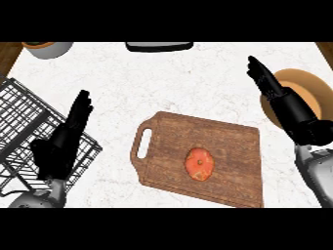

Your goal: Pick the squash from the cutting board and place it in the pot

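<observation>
- Nearest the camera, at lower left, the left hand point(62, 141) stands with straight fingers pointing up the frame, holding nothing, over the edge of the rack point(10, 122).
- The rack, black wire, fills the left side of the counter point(197, 73).
- At upper left a grey cup point(48, 49) with something orange in it is cut by the frame's top.
- At centre, lower half, lies the board point(219, 141), brown wood, its handle slot toward the left.
- The squash point(200, 163) rests on the board a little below its middle: small, orange, rounded, with a paler patch on top. No hand touches it.
- Handling, as I judge it: light for its size, stiff rather than soft, with a smooth skin that may slide or roll under a fingertip. Best taken across its narrower width, thumb on one flank and fingers on the other, low enough to get under the curve.
- At top centre a dark, flat object point(159, 46) is partly out of frame; I cannot tell what it is.
- At right, the right hand point(284, 100) is open too, fingers straight and close together, pointing to upper left, well apart from the squash.
- Behind it at right sits the pot point(320, 95), tan and round, partly hidden by that hand.
</observation>
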`<state>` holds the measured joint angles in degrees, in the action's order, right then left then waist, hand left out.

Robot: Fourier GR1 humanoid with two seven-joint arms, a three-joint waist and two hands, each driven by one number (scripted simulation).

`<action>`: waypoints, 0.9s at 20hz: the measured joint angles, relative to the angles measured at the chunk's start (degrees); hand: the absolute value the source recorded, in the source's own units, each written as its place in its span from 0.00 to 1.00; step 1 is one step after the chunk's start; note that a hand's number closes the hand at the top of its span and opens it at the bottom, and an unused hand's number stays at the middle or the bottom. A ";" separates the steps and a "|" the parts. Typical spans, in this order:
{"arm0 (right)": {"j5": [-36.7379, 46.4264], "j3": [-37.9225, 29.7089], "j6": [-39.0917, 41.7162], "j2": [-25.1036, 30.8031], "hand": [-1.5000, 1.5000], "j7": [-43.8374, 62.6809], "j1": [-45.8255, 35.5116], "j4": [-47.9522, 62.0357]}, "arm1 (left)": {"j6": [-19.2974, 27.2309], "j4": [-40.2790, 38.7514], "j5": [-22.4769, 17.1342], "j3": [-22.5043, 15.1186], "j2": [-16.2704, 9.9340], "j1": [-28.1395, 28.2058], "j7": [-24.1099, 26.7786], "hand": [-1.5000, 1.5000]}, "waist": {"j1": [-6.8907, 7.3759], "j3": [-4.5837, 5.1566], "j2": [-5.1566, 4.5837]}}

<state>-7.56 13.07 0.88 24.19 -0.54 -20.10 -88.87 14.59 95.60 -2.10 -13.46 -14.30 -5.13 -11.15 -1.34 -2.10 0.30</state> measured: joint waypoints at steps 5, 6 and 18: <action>1.78 -4.65 -4.21 0.33 1.00 -12.00 5.12 -8.90 | 1.93 2.14 -0.17 -0.66 2.34 3.42 4.16 0.50 | -1.44 1.37 0.70; 2.27 -5.99 -5.48 0.26 1.00 -15.03 5.89 -11.22 | 2.41 2.32 -0.50 -0.22 2.73 4.14 5.19 0.50 | -1.88 1.52 0.93; 17.44 -3.58 -28.93 -13.19 0.00 -41.15 38.06 -22.63 | 2.30 2.03 -2.93 1.45 5.70 6.26 13.89 0.50 | -2.11 1.87 0.48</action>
<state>9.87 9.49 -28.05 11.00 -41.69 17.97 -111.50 16.89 97.63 -5.03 -12.01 -8.59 1.13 2.74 -3.45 -0.22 0.78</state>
